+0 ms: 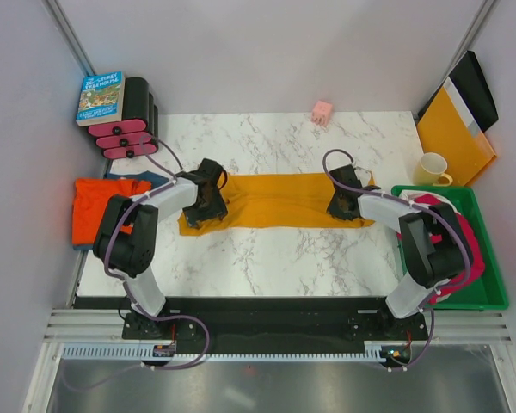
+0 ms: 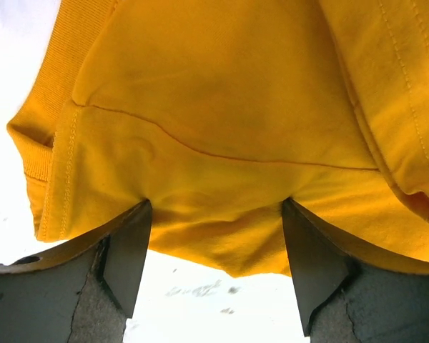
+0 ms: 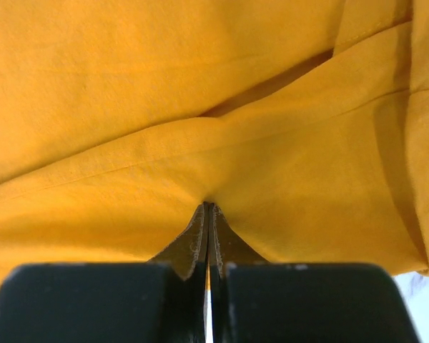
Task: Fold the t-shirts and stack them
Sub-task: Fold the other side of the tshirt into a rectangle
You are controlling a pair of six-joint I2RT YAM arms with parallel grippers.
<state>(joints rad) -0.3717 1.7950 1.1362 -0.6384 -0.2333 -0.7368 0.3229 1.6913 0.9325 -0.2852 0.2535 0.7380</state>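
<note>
1. At the middle of the tabletop [image 1: 275,267], the yellow shirt [image 1: 275,200] lies flat on the marble as a long folded band running left to right.
2. The right claw [image 1: 344,206] sits on the band's right end. In the wrist view its fingers [image 3: 193,243] are pressed together and pinch a small pucker of yellow cloth at their tips. Creases spread out from the pinch.
3. The left claw [image 1: 208,202] sits on the band's left end. In the wrist view its fingers [image 2: 129,250] stand wide apart, and the shirt's bunched lower edge sags between them. The cloth touches the inner tips of both fingers but is not squeezed. A ribbed hem shows at the left of that view.
4. The red-orange shirt [image 1: 99,206] lies at the tabletop's left edge, well apart from the yellow band. A strip of the blue shirt [image 1: 150,178] shows along its far side; I cannot tell whether it runs underneath.
5. The pink shirt [image 1: 475,249] lies in a green tray [image 1: 490,288] at the right, partly hidden by the right arm.
6. A cream mug [image 1: 432,169] stands just beyond the tray.
7. An orange folder [image 1: 451,133] leans at the right wall.
8. A book [image 1: 101,97] rests on a black-and-pink rack [image 1: 129,129] in the far left corner.
9. A small pink block [image 1: 322,112] sits at the far edge.
</note>
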